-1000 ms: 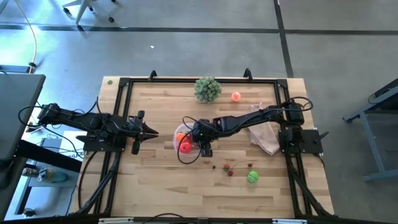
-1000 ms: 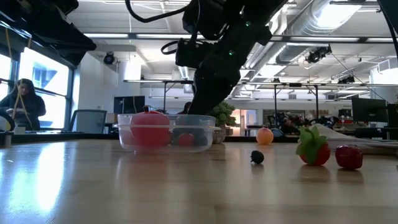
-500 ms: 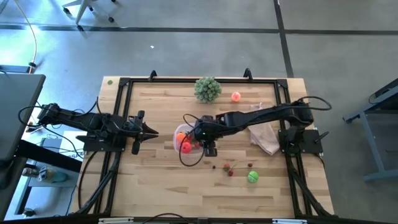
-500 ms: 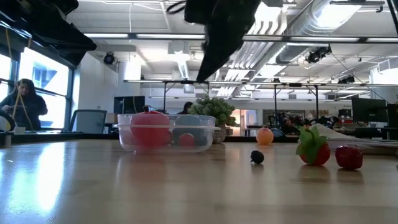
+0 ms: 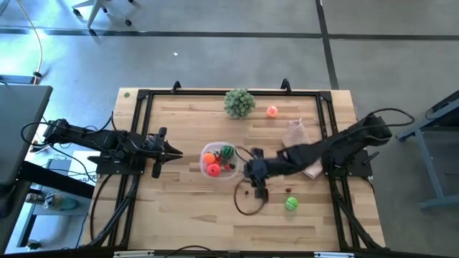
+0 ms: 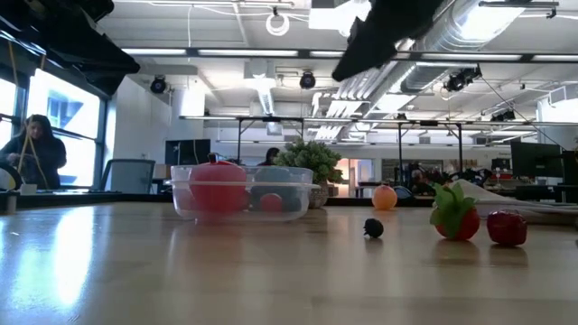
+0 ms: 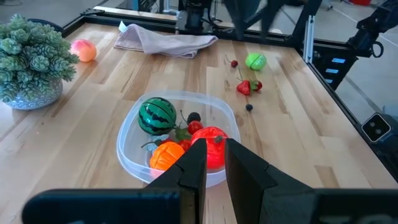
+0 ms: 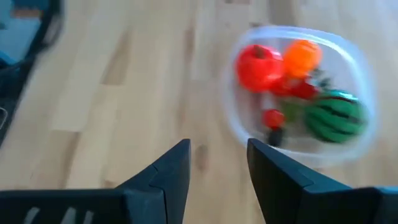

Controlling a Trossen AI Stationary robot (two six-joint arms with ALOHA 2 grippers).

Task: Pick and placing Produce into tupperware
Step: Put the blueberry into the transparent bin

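High view, with wrist views for detail. Right gripper [image 5: 256, 180] hangs above the table [image 5: 179, 208] just beside the tupperware [image 5: 219, 160], its fingers [image 8: 171, 167] parted with bare wood showing between them and nothing held. Nearest to it, on the side away from the tupperware, lie the loose produce: a small strawberry [image 7: 243, 87], a tiny red berry [image 7: 234, 63], a dark berry [image 7: 249, 107] and a green ball [image 5: 291, 204]; an orange-pink ball [image 5: 272, 111] sits well apart, near the bushy green plant [image 5: 239, 102]. All appear to be light, hard, smooth toy pieces, likely to roll or squirt out of a pinch; the round ones are best taken across their widest part, from straight above, and the berries will need the fingertips nearly touching the wood. The tupperware already holds a striped green ball [image 7: 156, 115], an orange piece [image 7: 163, 155], a red piece [image 7: 211, 140] and small berries. Right arm reaches low from its base, forearm stretched over a crumpled cloth [image 5: 305, 152], wrist turned down. Left gripper [image 5: 171, 150], pressed together and empty, waits beyond the tupperware's far side, arm folded back and level.
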